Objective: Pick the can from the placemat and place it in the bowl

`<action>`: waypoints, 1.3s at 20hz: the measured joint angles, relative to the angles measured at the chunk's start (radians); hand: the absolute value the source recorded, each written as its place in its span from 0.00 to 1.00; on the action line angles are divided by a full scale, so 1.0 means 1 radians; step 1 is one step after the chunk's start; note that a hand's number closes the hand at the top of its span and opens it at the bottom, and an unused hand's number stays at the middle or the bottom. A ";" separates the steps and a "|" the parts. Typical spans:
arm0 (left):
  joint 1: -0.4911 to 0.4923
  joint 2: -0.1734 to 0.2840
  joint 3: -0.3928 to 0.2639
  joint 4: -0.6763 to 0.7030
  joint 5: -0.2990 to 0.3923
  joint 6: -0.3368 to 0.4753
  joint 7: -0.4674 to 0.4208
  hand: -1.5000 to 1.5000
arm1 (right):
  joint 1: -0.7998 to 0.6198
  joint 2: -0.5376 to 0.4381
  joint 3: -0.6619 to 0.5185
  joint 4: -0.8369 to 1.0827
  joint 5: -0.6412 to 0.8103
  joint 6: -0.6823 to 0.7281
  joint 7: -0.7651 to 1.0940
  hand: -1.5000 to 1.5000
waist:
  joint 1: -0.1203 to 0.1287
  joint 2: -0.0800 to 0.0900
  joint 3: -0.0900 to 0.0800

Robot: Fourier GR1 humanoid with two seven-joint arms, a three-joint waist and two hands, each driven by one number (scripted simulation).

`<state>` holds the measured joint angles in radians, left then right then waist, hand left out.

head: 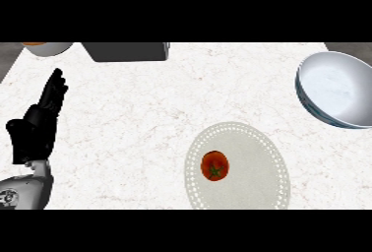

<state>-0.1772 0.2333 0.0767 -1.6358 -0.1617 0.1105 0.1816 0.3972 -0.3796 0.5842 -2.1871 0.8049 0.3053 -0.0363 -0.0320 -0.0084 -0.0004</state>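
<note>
A round pale placemat with a dotted rim lies on the counter at the lower middle right. On its left part stands a small red can, seen from above, with a dark mark on its top. A large white bowl sits at the right edge, tilted toward me, with nothing in it. My left hand rests open at the far left, fingers straight and pointing up, well away from the can. My right hand does not show.
A grey box stands at the counter's back edge, left of centre. A small bowl with something orange in it peeks in at the back left corner. White marbled counter spreads between my left hand and the placemat.
</note>
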 measured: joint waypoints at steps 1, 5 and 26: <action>0.003 -0.004 -0.001 0.001 -0.001 0.002 -0.004 0.50 | 0.032 -0.003 -0.013 -0.044 -0.019 -0.015 -0.003 1.00 | 0.000 0.000 0.000; -0.009 0.000 0.011 0.028 0.003 -0.002 -0.025 0.50 | 0.132 0.006 -0.075 -0.135 -0.052 -0.087 -0.008 1.00 | -0.002 0.003 0.000; -0.070 -0.021 -0.012 0.029 -0.011 -0.017 0.012 0.50 | -0.409 0.033 -0.838 0.237 -0.550 -0.060 0.080 1.00 | 0.044 0.013 0.001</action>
<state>-0.2467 0.2128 0.0645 -1.6069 -0.1723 0.0938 0.1935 -0.0115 -0.3462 -0.2540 -1.9498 0.2547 0.2458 0.0442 0.0124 0.0044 0.0007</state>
